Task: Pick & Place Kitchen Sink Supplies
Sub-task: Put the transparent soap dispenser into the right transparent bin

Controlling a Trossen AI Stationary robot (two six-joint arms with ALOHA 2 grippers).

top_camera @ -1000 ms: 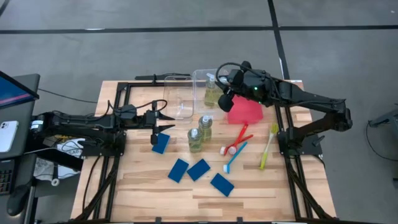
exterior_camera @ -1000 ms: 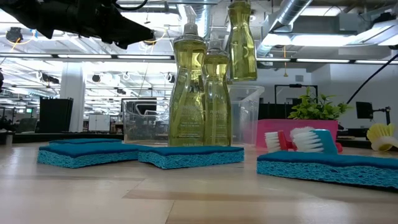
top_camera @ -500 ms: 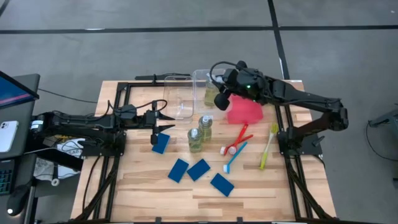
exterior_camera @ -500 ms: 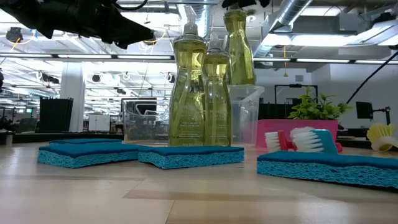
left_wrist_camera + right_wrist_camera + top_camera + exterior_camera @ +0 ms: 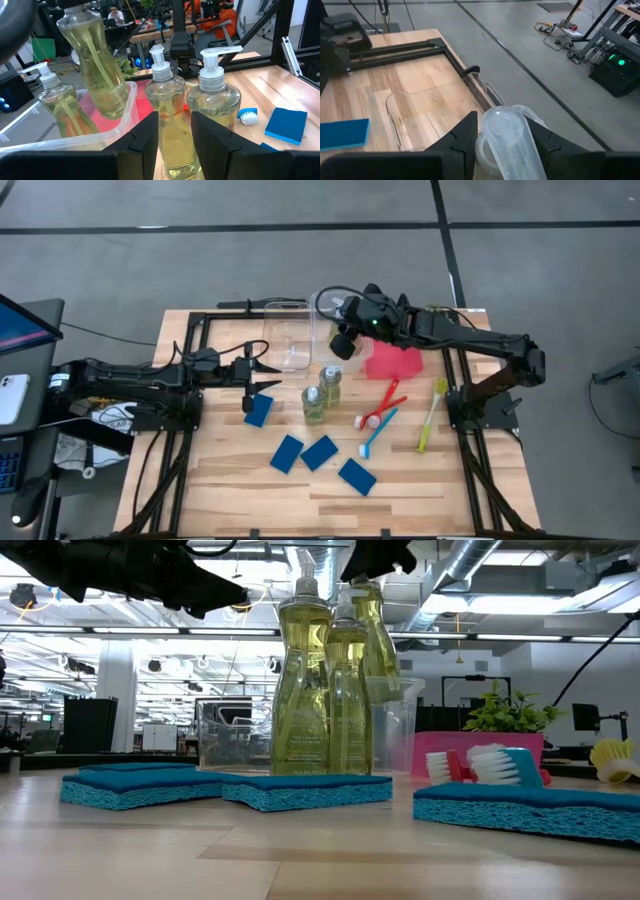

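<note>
The right gripper [image 5: 341,321], clamped on a pump bottle [image 5: 95,70], hung over the clear bin [image 5: 322,304] near the tabletop's far edge; next, lowering and releasing. The left gripper [image 5: 262,375] waited, fingers apart

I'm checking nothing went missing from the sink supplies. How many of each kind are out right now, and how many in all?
Blue sponges: 4
Pump bottles: 4
Brushes: 4
Total: 12
</note>
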